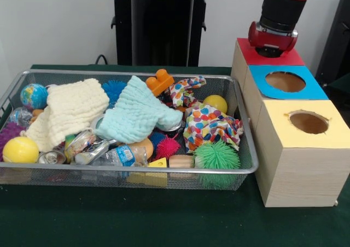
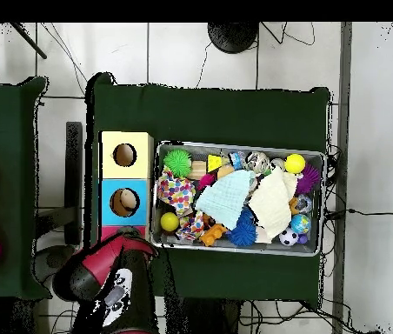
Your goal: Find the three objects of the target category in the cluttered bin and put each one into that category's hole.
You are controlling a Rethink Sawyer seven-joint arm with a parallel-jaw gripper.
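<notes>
The wire-mesh bin (image 1: 126, 173) lies on the green table, packed with clutter; it also shows in the overhead view (image 2: 235, 146). It holds a cream cloth (image 1: 71, 110), a light blue cloth (image 1: 136, 116), a polka-dot cloth (image 1: 210, 124), an orange brick (image 1: 159, 82), spiky balls, yellow balls, cans and a plastic bottle (image 1: 117, 156). To its right stand wooden boxes with holes, topped red (image 1: 287, 58), blue (image 1: 284, 82) and yellow (image 1: 306, 121). My gripper (image 1: 272, 49) sits down on the red box's top, its tip hidden. Nothing shows in its hold.
A green spiky ball (image 1: 217, 156) and a wooden block (image 1: 180, 160) lie at the bin's front right corner. A globe ball (image 1: 34, 95) sits at the far left. In the overhead view my arm (image 2: 117, 265) covers the red box. The black pedestal (image 1: 158, 23) stands behind the bin.
</notes>
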